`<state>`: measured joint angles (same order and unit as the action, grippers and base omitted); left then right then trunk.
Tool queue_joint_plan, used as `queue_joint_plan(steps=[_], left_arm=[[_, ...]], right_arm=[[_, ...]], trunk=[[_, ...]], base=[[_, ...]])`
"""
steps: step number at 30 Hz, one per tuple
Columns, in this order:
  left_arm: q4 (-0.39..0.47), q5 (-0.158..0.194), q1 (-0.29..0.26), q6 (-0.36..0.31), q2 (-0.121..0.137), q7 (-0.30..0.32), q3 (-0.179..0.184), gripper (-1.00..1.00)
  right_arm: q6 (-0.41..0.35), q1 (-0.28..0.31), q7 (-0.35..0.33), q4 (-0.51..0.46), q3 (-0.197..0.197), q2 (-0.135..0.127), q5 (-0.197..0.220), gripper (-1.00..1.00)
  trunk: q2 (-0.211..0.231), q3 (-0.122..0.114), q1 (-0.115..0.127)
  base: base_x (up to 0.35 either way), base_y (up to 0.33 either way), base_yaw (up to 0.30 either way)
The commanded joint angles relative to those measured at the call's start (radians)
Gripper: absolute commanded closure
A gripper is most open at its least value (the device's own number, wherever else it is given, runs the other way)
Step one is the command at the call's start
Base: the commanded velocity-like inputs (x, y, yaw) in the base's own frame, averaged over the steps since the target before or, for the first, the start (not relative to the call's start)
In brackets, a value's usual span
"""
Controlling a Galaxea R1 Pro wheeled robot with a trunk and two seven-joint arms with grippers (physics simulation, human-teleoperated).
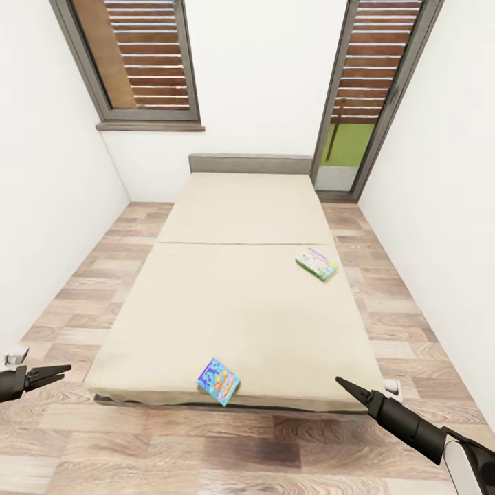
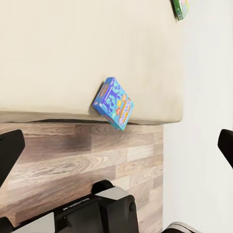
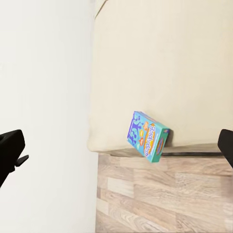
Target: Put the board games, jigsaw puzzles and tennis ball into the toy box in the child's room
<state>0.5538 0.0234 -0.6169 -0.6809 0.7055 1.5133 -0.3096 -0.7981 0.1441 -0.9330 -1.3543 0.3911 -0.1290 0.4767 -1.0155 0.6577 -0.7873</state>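
The bed (image 1: 240,302) is viewed from above its foot by the head camera; its near edge and the blue game box (image 2: 113,103) are seen closer by both wrist cameras.

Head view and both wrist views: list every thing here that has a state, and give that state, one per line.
Blue board game: tipped at the bed's near edge, partly overhanging, untouched.
Green-edged board game: flat near the bed's right side, untouched.
Bed: bare mattress, two games on it.
Left gripper: open, empty.
Right gripper: open, empty.
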Motion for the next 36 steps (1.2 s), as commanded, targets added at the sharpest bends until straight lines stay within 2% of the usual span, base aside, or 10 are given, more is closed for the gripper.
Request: queue_joint_plan(steps=[1,8,19,24,30,36], left_arm=[[0.0,0.0,-0.001,-0.01,0.0,0.004,-0.001,-1.0],[0.0,0.001,-0.001,-0.006,-0.005,0.003,-0.003,-1.0],[0.0,-0.001,-0.001,-0.002,-0.011,0.002,-0.003,-1.0],[0.0,0.0,-0.001,-0.003,-0.012,0.001,-0.003,-1.0],[0.0,0.0,-0.001,-0.002,-0.012,0.001,-0.003,-1.0],[0.0,0.0,-0.001,-0.003,-0.012,0.001,-0.003,-1.0]], right_arm=[[-0.005,0.001,-0.001,0.001,-0.001,0.0,0.002,-1.0],[0.009,0.001,0.011,0.017,-0.023,0.0,0.001,-1.0],[0.038,0.003,0.092,0.051,-0.085,0.0,0.006,-1.0],[0.041,0.003,0.117,0.058,-0.101,0.001,0.009,-1.0],[0.042,0.005,0.127,0.089,-0.107,0.004,0.011,-1.0],[0.041,0.017,0.132,0.17,-0.109,0.015,0.009,-1.0]], trunk=[[-0.001,-0.001,0.0],[-0.001,-0.013,0.0],[-0.001,-0.031,0.0],[-0.001,-0.039,0.0],[-0.001,-0.049,0.0],[-0.001,-0.059,0.0]], base=[[0.0,0.0,-0.076],[0.0,0.0,-0.051],[0.0,0.0,-0.009],[0.0,0.0,-0.002],[0.0,0.038,0.0],[0.0,0.031,0.0]])
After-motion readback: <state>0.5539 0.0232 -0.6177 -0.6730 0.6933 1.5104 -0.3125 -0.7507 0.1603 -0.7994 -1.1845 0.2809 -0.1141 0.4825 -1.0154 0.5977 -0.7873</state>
